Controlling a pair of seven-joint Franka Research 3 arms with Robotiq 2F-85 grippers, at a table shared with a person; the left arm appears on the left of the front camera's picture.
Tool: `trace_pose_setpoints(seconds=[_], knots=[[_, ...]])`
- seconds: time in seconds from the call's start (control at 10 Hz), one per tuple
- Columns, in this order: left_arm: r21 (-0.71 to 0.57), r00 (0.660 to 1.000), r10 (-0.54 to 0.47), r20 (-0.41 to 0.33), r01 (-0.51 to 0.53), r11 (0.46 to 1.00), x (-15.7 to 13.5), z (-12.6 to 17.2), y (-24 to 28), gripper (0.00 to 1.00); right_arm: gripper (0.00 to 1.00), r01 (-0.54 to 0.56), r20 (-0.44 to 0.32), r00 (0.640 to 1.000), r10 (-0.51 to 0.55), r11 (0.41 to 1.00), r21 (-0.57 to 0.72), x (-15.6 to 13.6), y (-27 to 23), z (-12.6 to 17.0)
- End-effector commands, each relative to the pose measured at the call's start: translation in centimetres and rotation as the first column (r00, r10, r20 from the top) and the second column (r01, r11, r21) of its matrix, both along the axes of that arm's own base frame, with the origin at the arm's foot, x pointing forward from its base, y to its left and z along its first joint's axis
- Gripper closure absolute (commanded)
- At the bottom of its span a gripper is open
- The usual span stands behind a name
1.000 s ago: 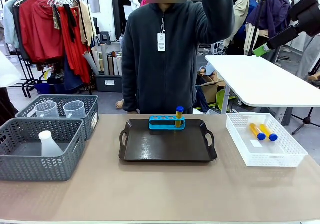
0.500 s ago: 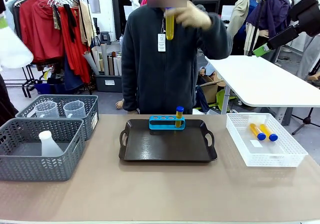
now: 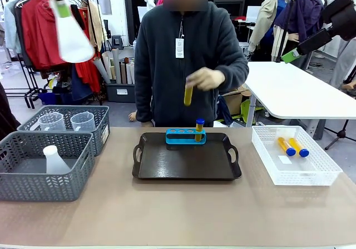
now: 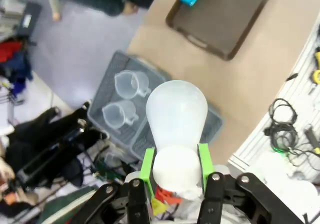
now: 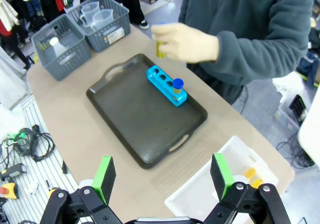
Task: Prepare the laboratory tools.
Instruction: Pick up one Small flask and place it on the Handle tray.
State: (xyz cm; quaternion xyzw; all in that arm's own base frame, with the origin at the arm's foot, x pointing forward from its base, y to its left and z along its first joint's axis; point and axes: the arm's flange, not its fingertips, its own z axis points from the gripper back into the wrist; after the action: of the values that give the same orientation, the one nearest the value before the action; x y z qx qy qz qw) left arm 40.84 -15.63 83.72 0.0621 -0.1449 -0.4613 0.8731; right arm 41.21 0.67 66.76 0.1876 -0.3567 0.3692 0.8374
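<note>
conical flask (image 4: 176,115), neck clamped in left gripper (image 4: 175,158), high above table (image 4: 250,69)

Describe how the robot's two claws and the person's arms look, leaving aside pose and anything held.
The left claw is a black jointed linkage with visible bolts, and its two fingers are faced with bright green pads. The right claw has the same build and colours. The person wears a dark grey fleece with long sleeves and a white badge on a lanyard.

Flask (image 3: 75,35) motion-blurred; left gripper (image 3: 60,1) cut by top edge; tube (image 3: 188,95) cap hidden — under hand (image 3: 204,78).
</note>
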Motion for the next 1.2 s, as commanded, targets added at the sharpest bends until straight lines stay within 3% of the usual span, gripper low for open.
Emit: trace_pose_setpoints(seconds=[0.0,0.3,0.4,0.8,0.9,1.1], knots=[[0.011,0.989,-0.148,-0.001,0.148,0.989,1.7,0.4,-3.0,1.0,0.0,-0.011,0.008,1.0,0.011,1.0,0.026,0.1,0.0,0.1],[0.03,0.944,-0.326,-0.054,0.328,0.944,2.9,-4.2,-7.9,1.0,0.0,-0.011,0.008,1.0,0.011,1.0,0.026,0.1,0.0,0.1],[0.027,0.924,-0.381,-0.038,0.382,0.924,3.1,-6.3,-8.8,1.0,0.0,-0.011,0.008,1.0,0.011,1.0,0.026,0.1,0.0,0.1],[0.004,0.9,-0.434,-0.039,0.434,0.901,3.1,-11.8,-11.4,1.0,0.0,-0.011,0.008,1.0,0.011,1.0,0.026,0.1,0.0,0.1],[-0.012,0.902,-0.431,-0.005,0.431,0.902,3.2,-12.1,-11.6,1.0,0.0,-0.011,0.008,1.0,0.011,1.0,0.026,0.1,0.0,0.1],[0.018,0.907,-0.419,-0.046,0.42,0.907,4.6,-10.8,-12.0,1.0,0.0,-0.011,0.008,1.0,0.011,1.0,0.026,0.1,0.0,0.1]])
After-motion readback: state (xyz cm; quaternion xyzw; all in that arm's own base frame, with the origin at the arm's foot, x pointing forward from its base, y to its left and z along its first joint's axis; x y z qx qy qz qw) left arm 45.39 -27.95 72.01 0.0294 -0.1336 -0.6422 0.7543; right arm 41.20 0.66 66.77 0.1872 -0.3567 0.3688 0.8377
